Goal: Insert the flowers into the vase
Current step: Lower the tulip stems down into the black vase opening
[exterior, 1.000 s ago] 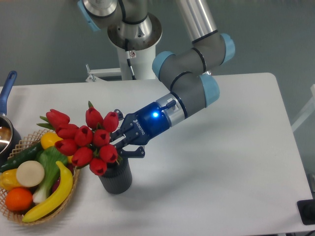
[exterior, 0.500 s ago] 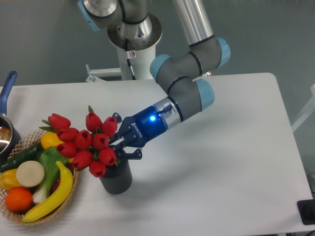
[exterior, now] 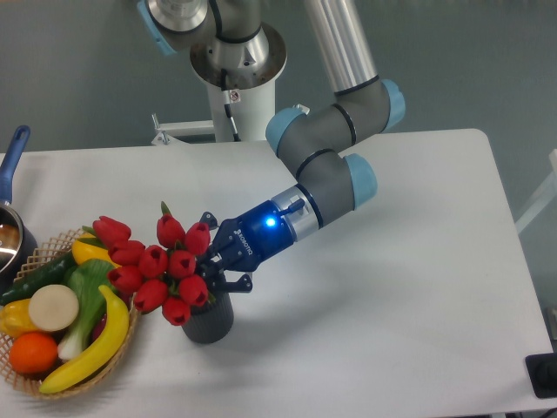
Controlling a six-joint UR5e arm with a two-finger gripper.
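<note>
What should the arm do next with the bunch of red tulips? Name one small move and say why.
Probably tilt the bunch of red tulip buds more upright and ease it down: the gripper holds it slanted left over the dark grey ribbed vase, stems apparently at the mouth, not seated.

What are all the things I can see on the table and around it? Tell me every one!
flowers: one bunch, red buds with green bits, over the vase, leaning left toward the basket
vase: one, dark grey, front middle of the table, under the flowers
basket: one, woven tan, front left corner, full of toy food
banana: one, yellow, front of the basket
orange: one, orange, front left of the basket
cucumber: one, dark green, left side of the basket
pot: one, metal with blue handle, left edge, partly cut off
table: one, white
arm: one, grey with light blue joints, reaching from the back
gripper: one, dark blue, at the flower stems above the vase
</note>
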